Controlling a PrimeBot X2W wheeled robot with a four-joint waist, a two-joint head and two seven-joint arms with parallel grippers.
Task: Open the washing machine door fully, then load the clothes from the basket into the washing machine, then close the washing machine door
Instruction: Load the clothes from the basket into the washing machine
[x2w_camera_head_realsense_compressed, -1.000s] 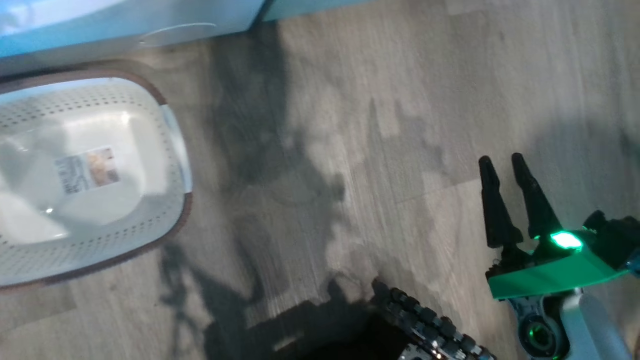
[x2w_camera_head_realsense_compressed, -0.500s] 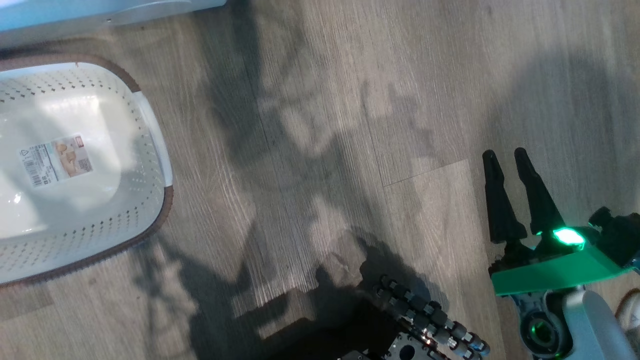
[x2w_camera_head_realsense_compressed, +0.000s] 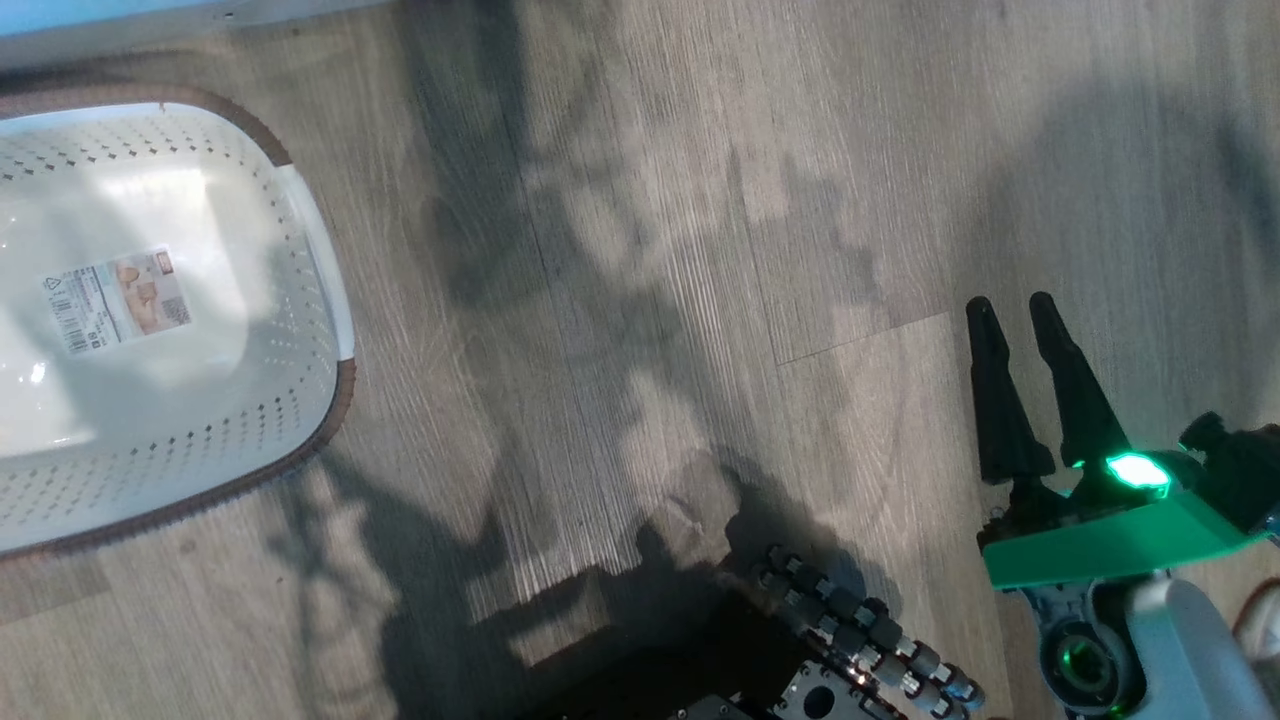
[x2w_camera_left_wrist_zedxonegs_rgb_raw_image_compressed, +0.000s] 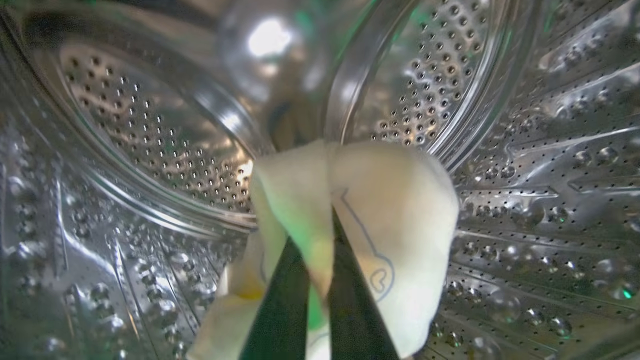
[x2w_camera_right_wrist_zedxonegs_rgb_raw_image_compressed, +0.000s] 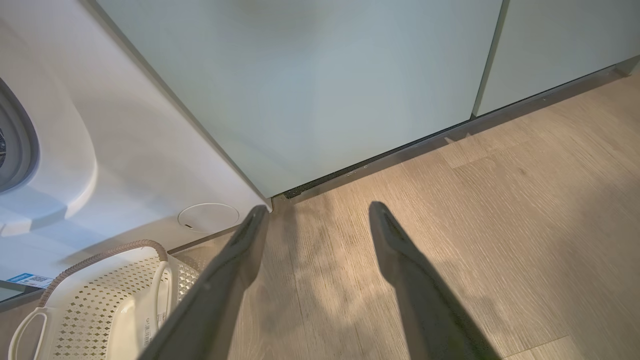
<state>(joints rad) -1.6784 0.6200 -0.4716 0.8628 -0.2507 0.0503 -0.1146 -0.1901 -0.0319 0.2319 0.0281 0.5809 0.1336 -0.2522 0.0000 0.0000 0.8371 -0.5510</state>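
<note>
A: Where is the load?
B: One basket (x2w_camera_head_realsense_compressed: 250, 400) stands on the floor (x2w_camera_head_realsense_compressed: 650, 250) at the left, its bottom bare except for one label (x2w_camera_head_realsense_compressed: 118, 300). One cream garment (x2w_camera_left_wrist_zedxonegs_rgb_raw_image_compressed: 400, 200) hangs inside the washing machine's drum (x2w_camera_left_wrist_zedxonegs_rgb_raw_image_compressed: 150, 150), with the left gripper (x2w_camera_left_wrist_zedxonegs_rgb_raw_image_compressed: 320, 250) clenched on it.
A: Handling?
B: Probably light, soft and limp. Pinch a bunched fold, not a loose edge.
A: And the right gripper (x2w_camera_head_realsense_compressed: 1008, 305)?
B: It hovers over the floor at the right. Its two fingers are spread and hold nothing.

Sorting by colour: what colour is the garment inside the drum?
It's a soft pale cream-yellow garment with dark outline print; best in left wrist view.
</note>
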